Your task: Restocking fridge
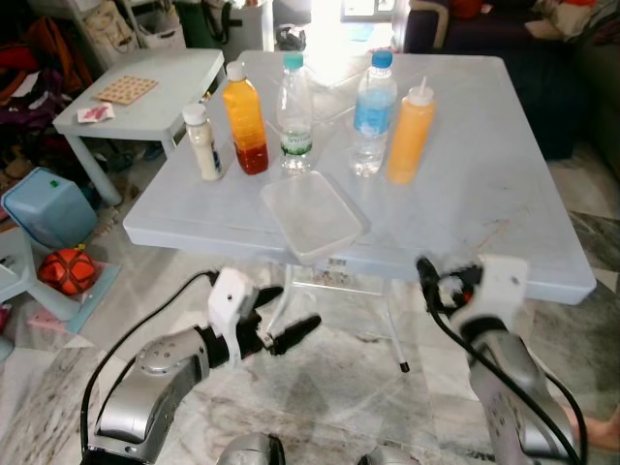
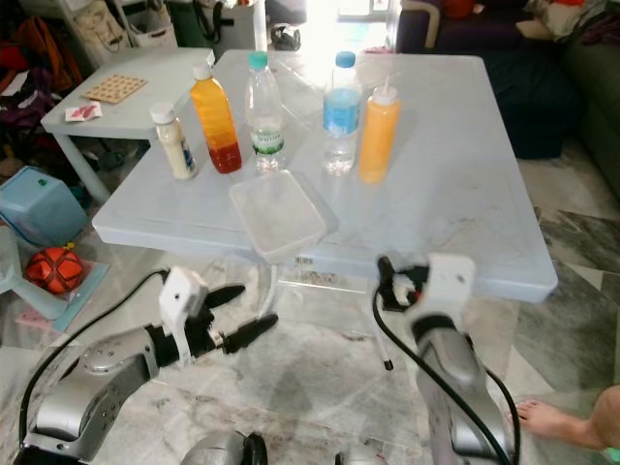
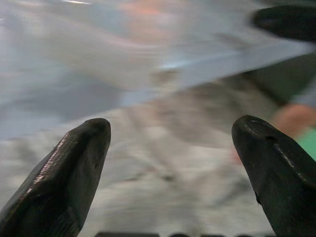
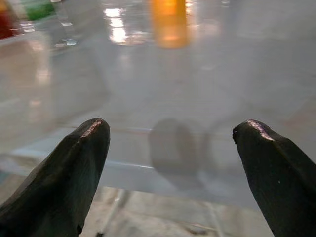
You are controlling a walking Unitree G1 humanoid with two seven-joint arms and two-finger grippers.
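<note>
Obs., left to right, referenced to my jaws.

My left gripper is below the near table edge, over the marble floor, fingers pointing toward my right. Jaws stand wide apart, nothing between them; the left wrist view is blurred, both fingertips well separated over floor.

Ahead of and above the left jaws, on the pale blue table, a row of containers. Farthest left: small bottle of creamy white contents with a white cap. Just beside it, the tall bottle of orange liquid, darker red at the base. Next, a clear water bottle with a green label and teal cap. These three stand upright, close but apart.

Nearer me than the row, roughly between my two grippers, lies a clear shallow plastic container, one corner reaching the near table edge.

Farther along the row: a water bottle with a blue label and blue cap, then an orange squeeze bottle with a white nozzle, just beside each other, both upright.

My right gripper is at the near table edge, aimed across the tabletop. Jaws wide apart, holding nothing; in the right wrist view the fingertips frame bare table, the orange squeeze bottle straight ahead, well apart.

Far left of both jaws: a low side table.
</note>
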